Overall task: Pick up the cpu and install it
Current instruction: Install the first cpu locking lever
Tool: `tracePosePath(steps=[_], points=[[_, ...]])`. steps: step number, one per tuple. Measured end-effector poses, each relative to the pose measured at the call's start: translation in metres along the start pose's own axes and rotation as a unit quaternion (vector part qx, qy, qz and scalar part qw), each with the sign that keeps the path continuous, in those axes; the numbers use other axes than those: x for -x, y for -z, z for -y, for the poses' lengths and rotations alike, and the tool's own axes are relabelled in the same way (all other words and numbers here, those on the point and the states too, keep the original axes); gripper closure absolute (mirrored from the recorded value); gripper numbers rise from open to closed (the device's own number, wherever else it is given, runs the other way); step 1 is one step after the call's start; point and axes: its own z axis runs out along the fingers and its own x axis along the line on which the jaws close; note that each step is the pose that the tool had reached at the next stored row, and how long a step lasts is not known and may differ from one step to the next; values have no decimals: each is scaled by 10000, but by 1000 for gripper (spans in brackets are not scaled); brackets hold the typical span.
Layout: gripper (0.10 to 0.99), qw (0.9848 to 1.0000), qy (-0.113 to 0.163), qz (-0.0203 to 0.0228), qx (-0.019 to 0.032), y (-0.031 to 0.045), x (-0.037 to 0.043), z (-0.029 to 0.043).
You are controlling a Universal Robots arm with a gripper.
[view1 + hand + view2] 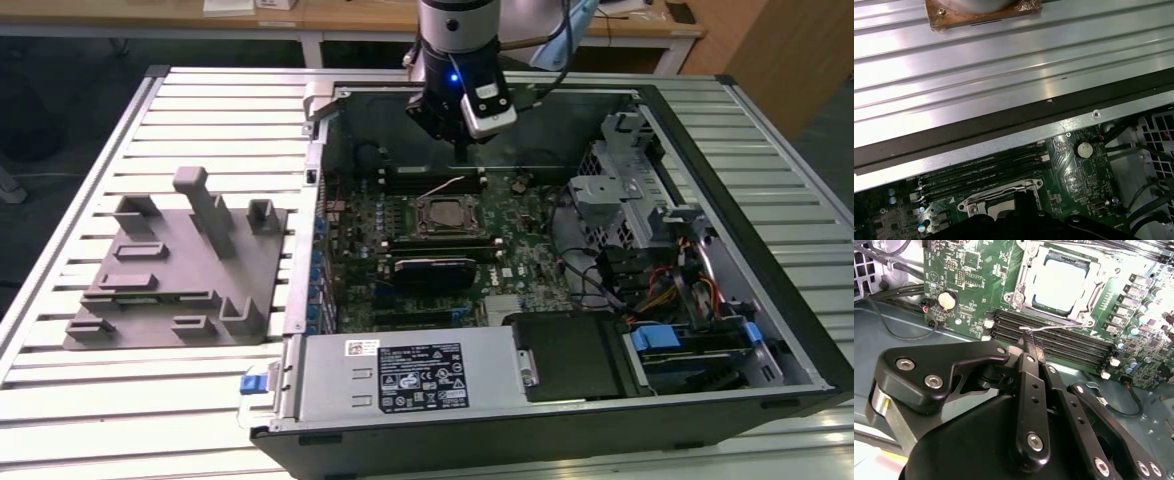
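Table: ribbed metal top, wooden desks behind it.
Case: open PC case lying flat on table, takes up most of the exterior view's right.
Fixture: grey block on table, exterior view's left of case, nothing on it.
Arm: arm comes down over the case's far side.
Board: green board on case floor, w/ RAM slots betw. socket and claw.
Claw: gripper narrow, fingers pressed together, nothing seen betw. them. Tip sits over the RAM slots, just beside the socket.
Socket: metal frame mid-board.
Cpu: cpu lies flat inside the frame, silver top up, edges look square to the frame. Apart from the claw.
Lever: thin wire lever slants out from the socket's far edge; its end is right at the claw tip. Touching or not: can't tell.
Stage: pick and place look done; work seems to be at the lever/lock part.
Doing it well: keep tip on the wire only, clear of cpu top and RAM slots. Go slow, low force; chip should stay flat, no corner lifted. Any tilt = back off, don't press.
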Motion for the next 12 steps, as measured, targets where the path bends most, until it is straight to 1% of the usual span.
tracePosePath(steps=[8, 12], points=[[980, 10000, 2, 4, -14, -36, -4, 5], [980, 10000, 4, 6, -23, -69, -7, 9]])
